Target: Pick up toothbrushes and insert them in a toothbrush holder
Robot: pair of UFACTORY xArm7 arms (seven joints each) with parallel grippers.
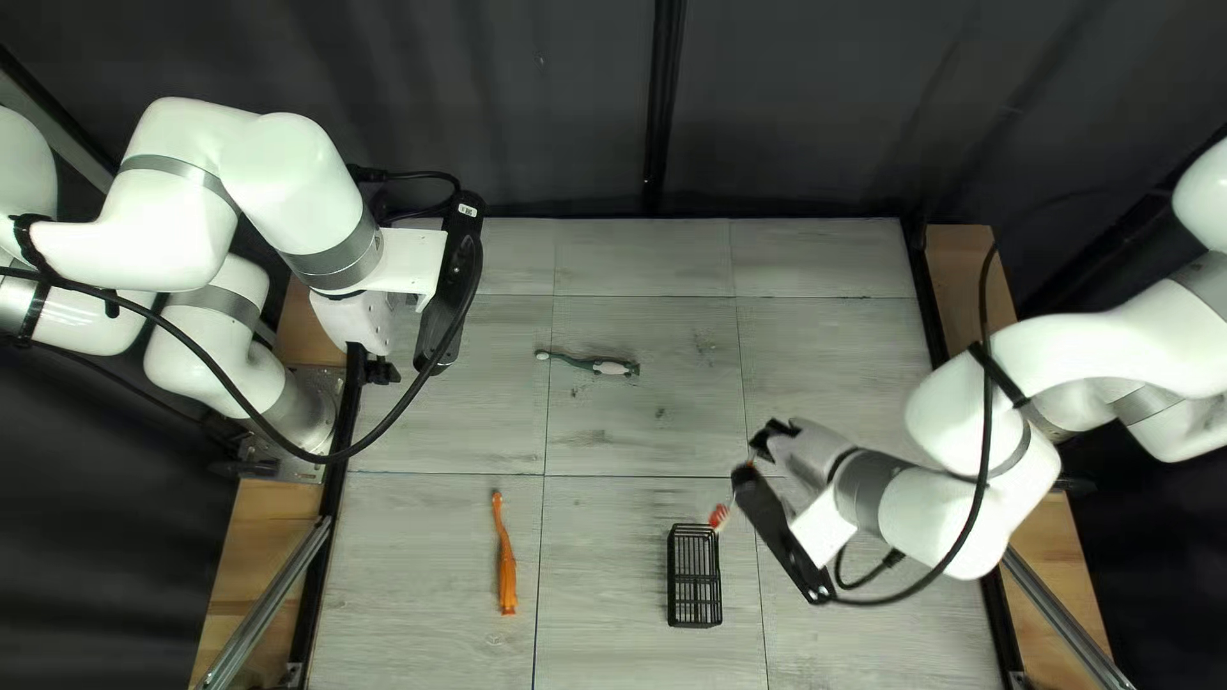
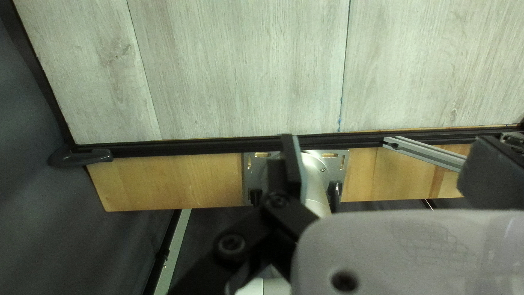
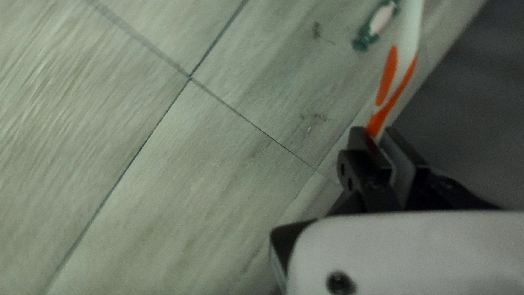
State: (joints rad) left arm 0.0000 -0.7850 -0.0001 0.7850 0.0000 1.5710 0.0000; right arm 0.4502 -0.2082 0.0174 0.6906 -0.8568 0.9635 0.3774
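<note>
In the top left view my left gripper hangs over the table's left edge, away from every toothbrush. The left wrist view shows this gripper open, its fingers wide apart with nothing between them. My right gripper is just above and right of the black wire holder, with part of a toothbrush showing beside the holder's top end. In the right wrist view the gripper is shut on this white-and-orange toothbrush. A green-and-white toothbrush and an orange one lie on the table.
A black rail runs along the table edge under my left gripper, with the arm's metal base plate beside it. A slanted metal bar stands off the table's left edge. Dark curtains hang beyond the far edge.
</note>
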